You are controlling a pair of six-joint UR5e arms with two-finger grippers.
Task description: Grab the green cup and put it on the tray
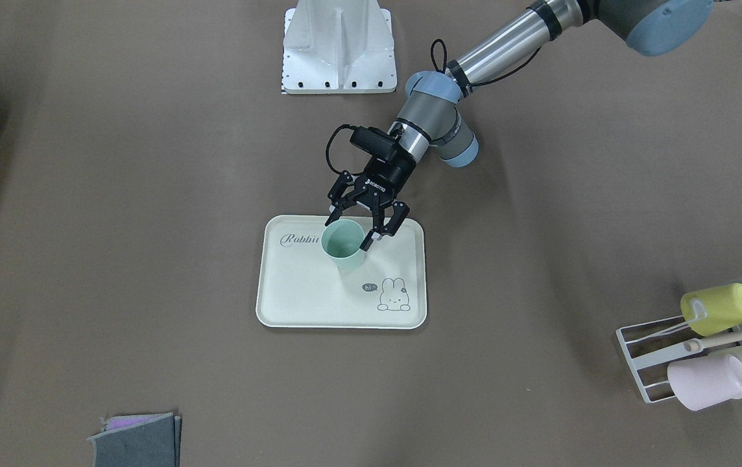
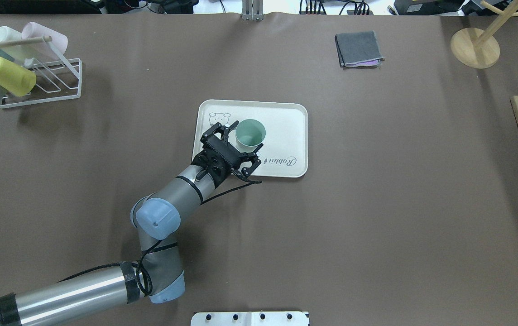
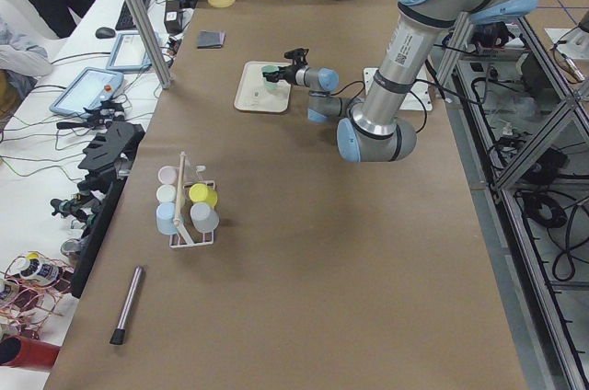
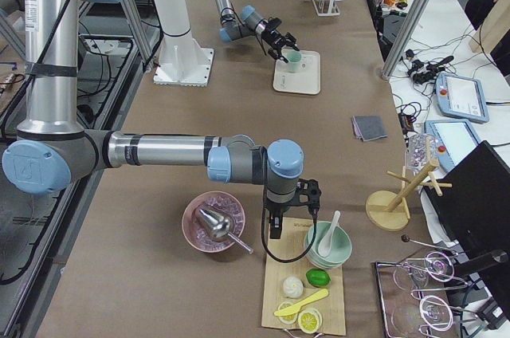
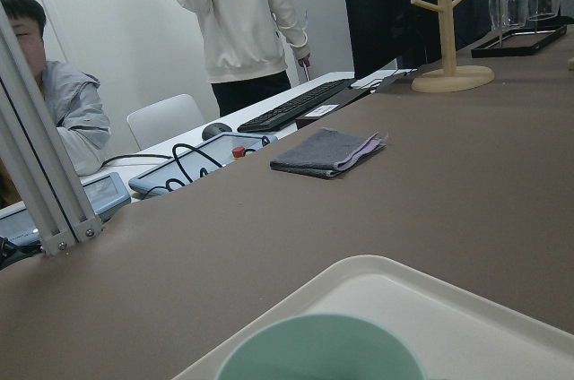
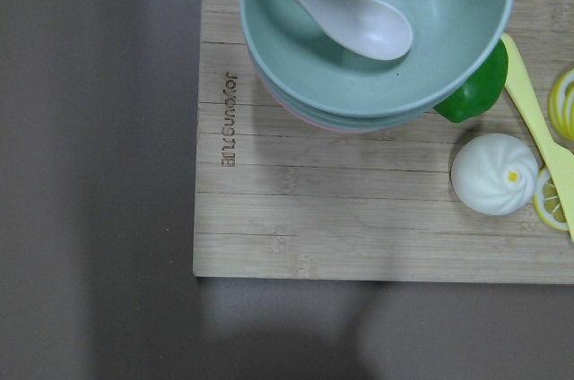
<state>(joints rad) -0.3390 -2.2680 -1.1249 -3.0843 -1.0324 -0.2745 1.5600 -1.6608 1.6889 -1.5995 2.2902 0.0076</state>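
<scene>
The green cup [image 1: 343,245] stands upright, mouth up, on the tray [image 1: 293,298]. It sits in the half nearer the robot, just beside the grey "Rabbit" script and well clear of the bunny drawing. It looks like thin plastic, so I judge it light, stiff and not fragile. Being empty and tall for its base, it would tip at a sideways nudge, and its smooth tapered wall could slide through a weak pinch. The surest hold is across the wall just below the rim, with 2 pads on opposite sides. The left gripper [image 1: 350,230] reaches in at a slant from the robot's side with its jaws spread wide. 1 fingertip is by the rim on the script side and the other by the rim on the opposite side, so the cup lies between and slightly beyond the tips. In the overhead view a sliver of tray shows between 1 finger and the cup, so I read the cup as released, though contact at the other pad cannot be ruled out. The left wrist camera shows only the cup's rim, close below the lens. The right gripper [image 4: 273,233] hangs over a wooden board [image 6: 359,219] far down the table, and its jaws stand wide open.
</scene>
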